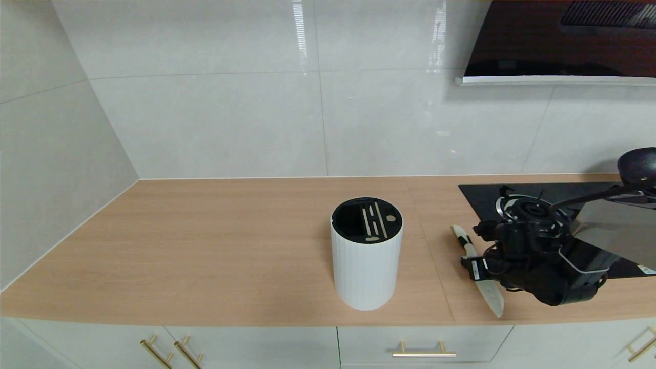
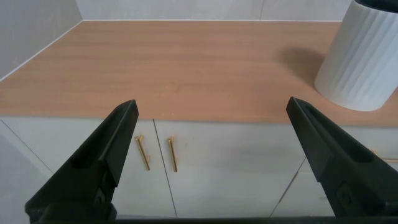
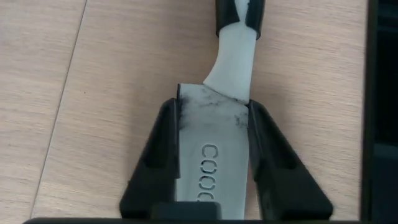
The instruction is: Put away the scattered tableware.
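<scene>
The knife (image 1: pixel 464 240) lies flat on the wooden counter (image 1: pixel 205 246), between the white ribbed knife block (image 1: pixel 366 256) and the black hob (image 1: pixel 482 197), handle toward the wall and tip toward the counter's front edge. The right gripper (image 3: pixel 213 111) is lowered over the blade just behind the handle, its two black fingers (image 3: pixel 158 162) narrowed onto the blade so that one lies against each long edge. The left gripper (image 2: pixel 211 106) hangs spread wide and holding nothing in front of the counter's front edge, well apart from the knife, with the knife block off to one side.
</scene>
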### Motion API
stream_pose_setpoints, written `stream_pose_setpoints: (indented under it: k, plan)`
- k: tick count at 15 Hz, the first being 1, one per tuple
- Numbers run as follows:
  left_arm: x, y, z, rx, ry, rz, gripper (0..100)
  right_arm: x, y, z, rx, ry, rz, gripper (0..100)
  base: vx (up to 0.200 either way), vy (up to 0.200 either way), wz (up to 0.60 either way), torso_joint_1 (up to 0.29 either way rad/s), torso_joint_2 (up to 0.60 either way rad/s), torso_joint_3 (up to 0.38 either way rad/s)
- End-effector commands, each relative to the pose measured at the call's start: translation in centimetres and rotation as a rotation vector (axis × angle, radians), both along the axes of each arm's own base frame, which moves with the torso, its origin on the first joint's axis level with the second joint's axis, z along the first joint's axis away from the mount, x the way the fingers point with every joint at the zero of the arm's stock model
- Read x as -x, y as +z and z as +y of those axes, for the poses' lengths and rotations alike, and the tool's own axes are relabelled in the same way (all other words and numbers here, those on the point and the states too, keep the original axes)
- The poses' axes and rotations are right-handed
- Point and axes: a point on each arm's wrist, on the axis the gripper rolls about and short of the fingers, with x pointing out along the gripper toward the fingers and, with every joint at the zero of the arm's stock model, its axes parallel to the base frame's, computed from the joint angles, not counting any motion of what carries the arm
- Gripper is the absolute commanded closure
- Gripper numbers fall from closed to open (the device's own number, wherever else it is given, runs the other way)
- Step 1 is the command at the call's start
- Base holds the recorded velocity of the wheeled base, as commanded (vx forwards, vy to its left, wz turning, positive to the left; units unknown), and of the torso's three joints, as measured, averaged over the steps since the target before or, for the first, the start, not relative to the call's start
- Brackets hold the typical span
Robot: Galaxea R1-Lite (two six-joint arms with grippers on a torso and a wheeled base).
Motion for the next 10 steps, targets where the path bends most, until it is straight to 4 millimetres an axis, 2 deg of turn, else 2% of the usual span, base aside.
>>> stream_pose_setpoints:
  k: [1,3,5,6,7,10]
  plan:
    - [0.0,0.0,0.0,0.000,0.001,0.001,0,0.0,-0.1,0.0,0.000,0.000,0.006,100,0.000,0.000,0.00,0.000,0.00,0.000]
    - [0.0,0.0,0.0,0.000,0.001,0.000,0,0.0,0.1,0.0,0.001,-0.001,0.001,100,0.000,0.000,0.00,0.000,0.00,0.000]
    - [0.0,0.0,0.0,0.000,0.001,0.001,0,0.1,1.8,0.0,-0.003,-0.005,-0.040,100,0.000,0.000,0.00,0.000,0.00,0.000]
    - [0.0,0.0,0.0,0.000,0.001,0.000,0,0.1,2.0,0.0,-0.003,-0.005,-0.043,100,0.000,0.000,0.00,0.000,0.00,0.000]
    - [0.0,0.0,0.0,0.000,0.001,0.001,0,0.8,5.2,-0.1,-0.014,-0.011,-0.115,100,0.000,0.000,0.00,0.000,0.00,0.000]
    - [0.0,0.0,0.0,0.000,0.001,0.001,0,3.1,11.4,-0.3,-0.034,-0.009,-0.255,100,0.000,0.000,0.00,0.000,0.00,0.000]
